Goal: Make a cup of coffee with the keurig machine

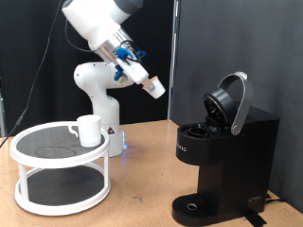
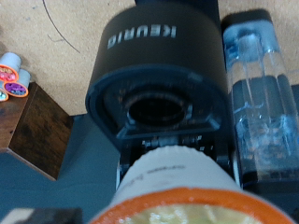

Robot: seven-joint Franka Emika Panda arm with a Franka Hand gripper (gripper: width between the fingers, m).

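Note:
The black keurig machine (image 1: 225, 156) stands at the exterior view's right with its rounded lid (image 1: 233, 102) hinged up and the pod chamber (image 2: 159, 105) open and empty. My gripper (image 1: 147, 82) is in the air to the left of and above the machine, shut on a small white coffee pod (image 1: 155, 88). In the wrist view the pod (image 2: 177, 191) with its tan top fills the foreground, with the open chamber beyond it. The white cup (image 1: 88, 130) stands on top of a white round rack, far from the gripper.
The white two-tier mesh rack (image 1: 38, 194) stands at the exterior view's left on the wooden table. The machine's clear water tank (image 2: 263, 98) sits beside the chamber. Several spare pods (image 2: 11, 77) and a dark brown box (image 2: 37, 135) lie to the machine's other side.

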